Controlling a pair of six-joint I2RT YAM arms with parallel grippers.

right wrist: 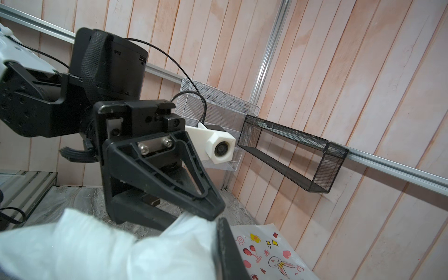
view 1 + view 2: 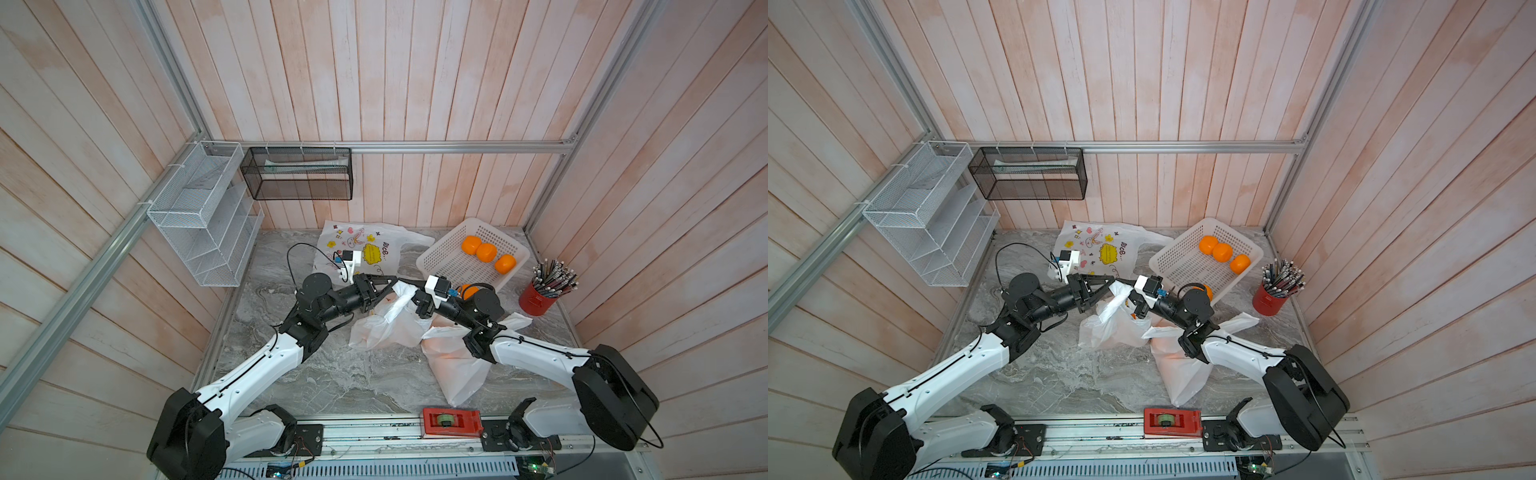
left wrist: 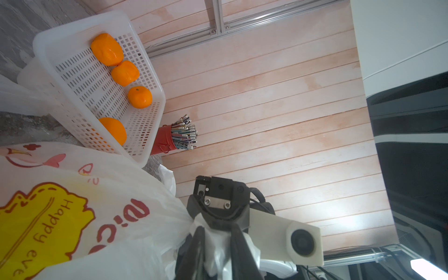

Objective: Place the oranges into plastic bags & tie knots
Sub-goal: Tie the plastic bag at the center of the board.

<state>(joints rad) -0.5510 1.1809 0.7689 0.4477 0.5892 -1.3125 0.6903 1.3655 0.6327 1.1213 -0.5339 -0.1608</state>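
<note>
Bag handle [image 2: 398, 301] pinched by left fingers [image 1: 206, 203]; right fingers [image 1: 224, 249] on it, opening unclear.

The left arm [image 2: 257, 361] enters at 7 o'clock in both top views and the right arm [image 2: 536, 353] at 4 o'clock; both are built alike.

- Shoulder housings [image 2: 187, 432]: large, black, rounded.
- Links: white moulded shells with small fastener holes. A thin black cable [image 2: 245, 374] runs along each.
- Elbow and wrist joints: black. The wrist motor [image 1: 109, 63] is a black cylinder crossed by a woven black strap [image 1: 93, 60].
- Left gripper [image 1: 211, 208] and right gripper [image 3: 218, 223]: black, with triangular open-frame fingers [image 1: 169, 174]. Two silver socket screws [image 1: 144, 147] sit on a metal plate [image 1: 155, 145].
- Wrist camera [image 1: 219, 146]: white faceted housing, round black lens [image 1: 220, 149], blue connector [image 2: 338, 260], looping black lead [image 1: 201, 101].
</note>
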